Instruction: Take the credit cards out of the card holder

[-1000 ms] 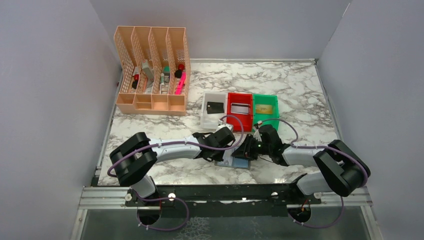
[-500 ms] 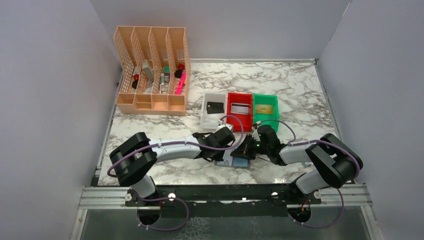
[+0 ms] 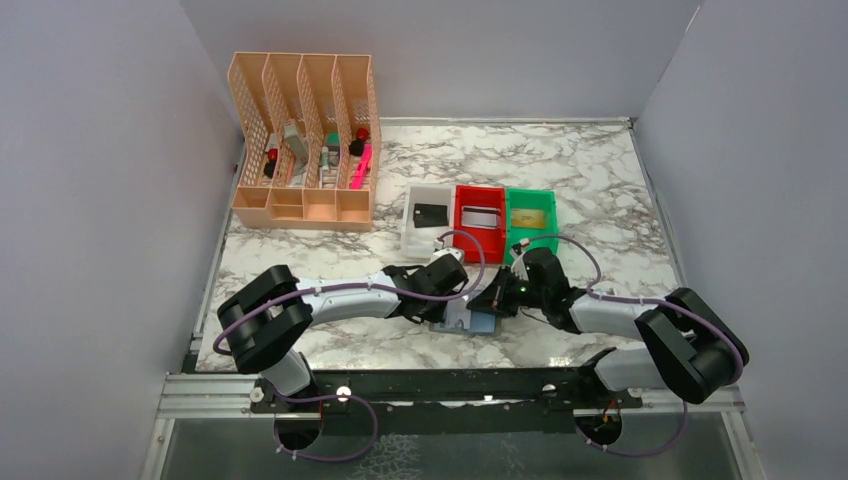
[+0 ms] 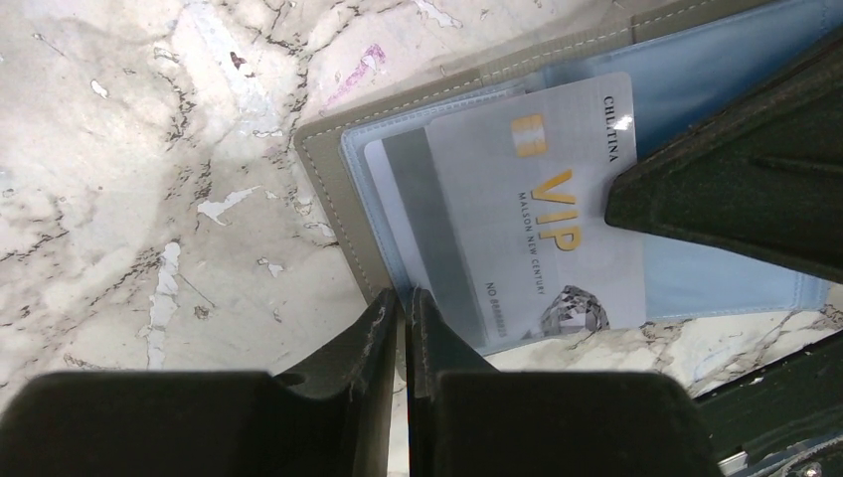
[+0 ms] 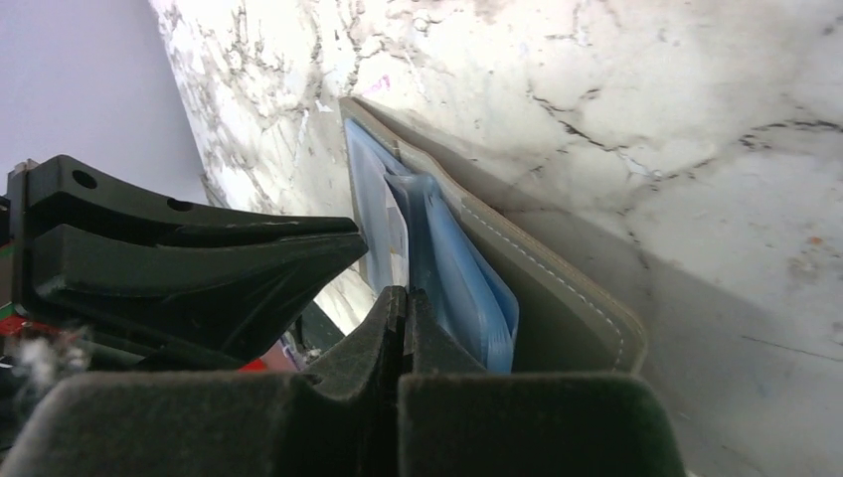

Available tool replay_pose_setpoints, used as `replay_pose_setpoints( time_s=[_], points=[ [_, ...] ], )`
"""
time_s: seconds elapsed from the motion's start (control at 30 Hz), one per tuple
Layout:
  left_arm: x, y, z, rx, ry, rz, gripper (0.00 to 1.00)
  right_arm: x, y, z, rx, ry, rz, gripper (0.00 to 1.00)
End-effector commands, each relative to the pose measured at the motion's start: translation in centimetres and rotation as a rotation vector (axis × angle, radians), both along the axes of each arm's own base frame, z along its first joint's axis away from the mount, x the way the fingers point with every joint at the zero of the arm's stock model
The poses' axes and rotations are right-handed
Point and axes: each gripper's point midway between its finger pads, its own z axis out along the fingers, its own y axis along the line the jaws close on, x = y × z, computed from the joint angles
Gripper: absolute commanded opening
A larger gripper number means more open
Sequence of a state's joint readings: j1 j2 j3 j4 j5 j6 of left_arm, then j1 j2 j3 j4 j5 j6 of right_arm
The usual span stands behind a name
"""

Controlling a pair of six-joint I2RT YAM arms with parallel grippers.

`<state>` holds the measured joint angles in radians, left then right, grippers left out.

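Now, left pincer [image 4: 406, 300], right pincer [image 5: 403, 298], closed at holder [image 4: 333, 189]

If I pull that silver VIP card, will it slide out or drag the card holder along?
The silver VIP card looks stiff and glossy, so it will probably slide rather than bend. The card holder looks thin and light, its light-blue pockets floppy, so it may drag along unless the left fingers pin its edge.

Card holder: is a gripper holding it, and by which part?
The left gripper pinches the card holder by its rim. The right gripper is shut against it; whether it grips cannot be told.
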<state>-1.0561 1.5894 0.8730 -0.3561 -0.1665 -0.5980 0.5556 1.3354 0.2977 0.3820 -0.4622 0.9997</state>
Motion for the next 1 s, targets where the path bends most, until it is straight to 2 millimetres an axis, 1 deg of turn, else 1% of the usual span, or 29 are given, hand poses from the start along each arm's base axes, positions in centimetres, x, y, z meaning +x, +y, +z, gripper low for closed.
replay_pose_setpoints(
  time_s=[0.0,0.17,0.27,0.37,0.53,0.63,0.7,0.8,0.97],
  points=[
    [-0.9,2.2,-1.6,0.089,0.022,-0.006,0.12,-0.6,-1.0,-0.8,-0.035,0.012,0.017,0.01],
    [-0.9,2.2,-1.4,0.083,0.016,-0.006,0.12,-0.4,-1.9,-1.1,-0.062,0.004,0.025,0.01],
    [-0.7,1.9,-0.7,0.063,0.006,-0.006,0.14,-0.5,-1.9,-0.9,-0.057,0.002,0.029,0.03],
    [-0.3,1.1,0.7,0.023,-0.018,-0.008,0.21,-0.6,-1.7,-1.1,-0.045,0.016,0.034,0.04],
    [0.4,-0.8,3.8,-0.079,-0.056,-0.023,0.31,-0.6,-1.7,-1.5,-0.051,0.025,0.030,0.05],
    [0.2,-2.2,5.2,-0.164,-0.061,-0.051,0.38,-0.6,-1.8,-1.8,-0.058,0.029,0.036,0.05],
    [-0.2,-3.3,5.7,-0.226,-0.054,-0.081,0.42,-0.7,-1.8,-1.9,-0.062,0.031,0.035,0.06],
    [-0.7,-4.1,5.1,-0.267,-0.023,-0.099,0.43,-0.7,-1.8,-1.9,-0.062,0.031,0.035,0.07],
    [-1.5,-4.1,2.8,-0.253,0.030,-0.096,0.43,-0.8,-1.9,-2.0,-0.057,0.040,0.027,0.11]
  ],
)
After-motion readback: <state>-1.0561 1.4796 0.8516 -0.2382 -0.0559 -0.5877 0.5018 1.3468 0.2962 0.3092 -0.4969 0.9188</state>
